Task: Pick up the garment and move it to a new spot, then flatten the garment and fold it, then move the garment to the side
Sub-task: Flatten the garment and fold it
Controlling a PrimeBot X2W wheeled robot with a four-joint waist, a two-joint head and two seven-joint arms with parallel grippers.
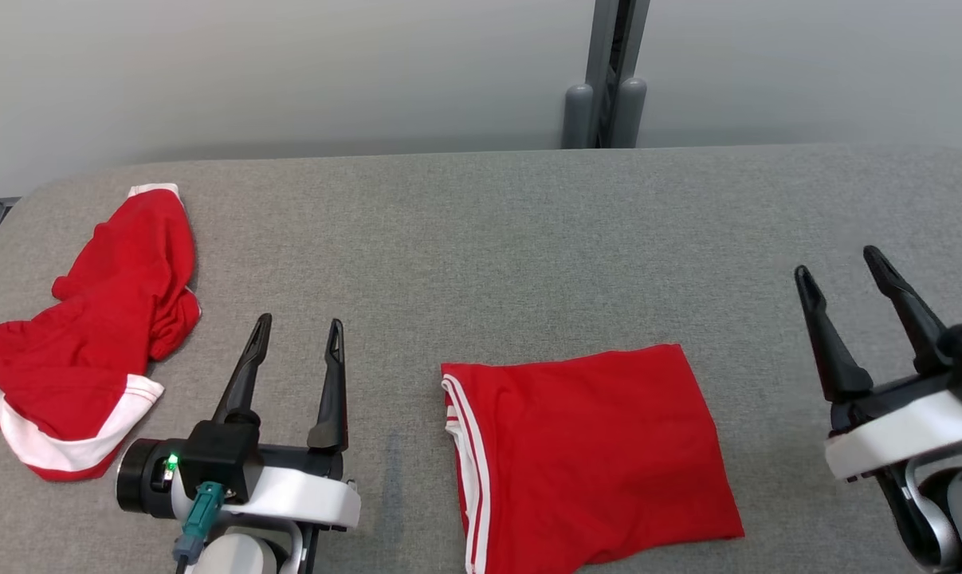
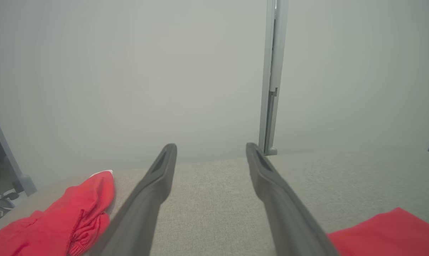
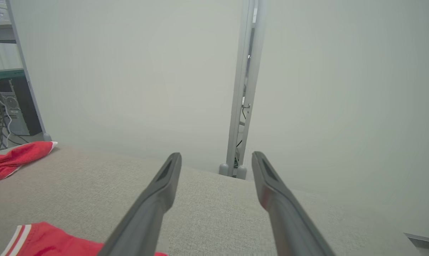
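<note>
A grey fabric-covered surface carries 2 red garments. The folded garment lies flat as a rough rectangle near the front edge, at the middle of the head view, with white stripes running down its left side. The crumpled garment, red with white bands at its hems, lies bunched at the far left of the surface, well apart from the folded one.

The left gripper hangs between the 2 garments, its 2 dark fingers spread wide and holding nothing; it touches neither piece of cloth. The right gripper sits to the right of the folded garment, apart from it, its fingers likewise spread wide and empty. In each wrist view bare grey fabric shows between the parted fingers.

Behind the surface stands a pale wall with a grey post at its middle.
</note>
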